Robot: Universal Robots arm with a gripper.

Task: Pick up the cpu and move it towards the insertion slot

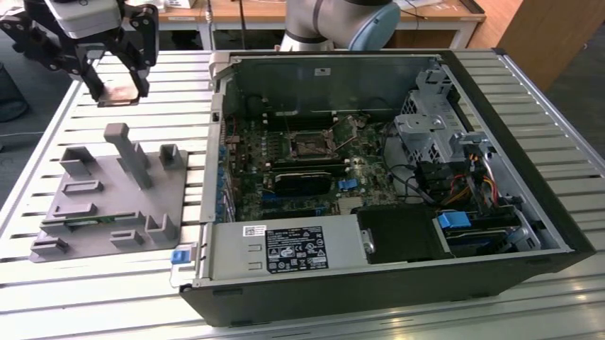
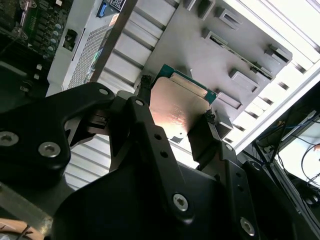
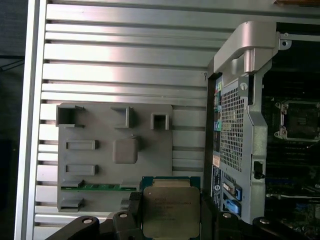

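Gripping the cpu (image 3: 171, 211) by its edges, the gripper (image 1: 117, 91) hangs over the desk (image 1: 104, 301) near the grey fixture (image 1: 106, 193), well apart from the insertion slot (image 1: 310, 145) inside the open case (image 1: 378, 306) with its white label (image 1: 295, 249).

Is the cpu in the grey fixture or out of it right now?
Out. The gripper is shut on the cpu, lifted clear of the grey fixture in the exterior view.

The hand (image 1: 120, 92) is built of matte black linked plates, fastened with silver screws (image 2: 180, 201) and pierced by small holes along the fingers (image 2: 150, 135). A white housing (image 1: 83, 14) is mounted above it. The arm (image 1: 326, 21) is finished in smooth silver-grey, with a pale blue cap (image 1: 376, 30).
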